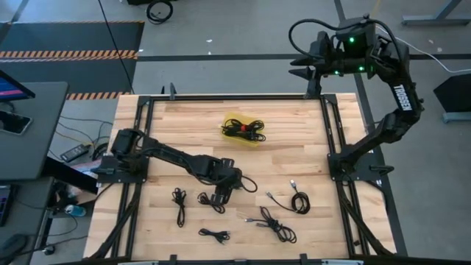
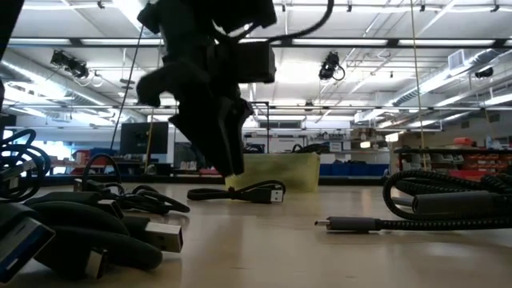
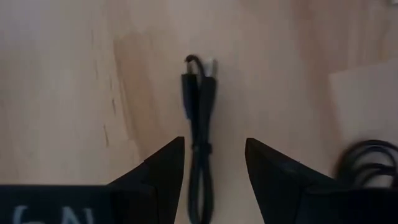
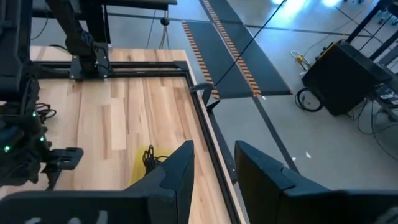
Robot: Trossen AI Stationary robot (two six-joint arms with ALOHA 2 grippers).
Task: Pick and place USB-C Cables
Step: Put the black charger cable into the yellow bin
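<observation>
Left wrist view shows the left pincer partly open, straddling a thin black USB-C cable bundle whose long axis runs straight out between the fingers. Other black coiled cables lie nearby on the pale wooden worktop; the flat yellow tray holds more. The right pincer is parted, raised beyond the far edge.

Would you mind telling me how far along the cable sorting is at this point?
Some cables already lie in the yellow tray. The left gripper is open, straddling one cable on the table, not yet gripped. About five more loose cables remain. The right gripper waits open off the far corner.
</observation>
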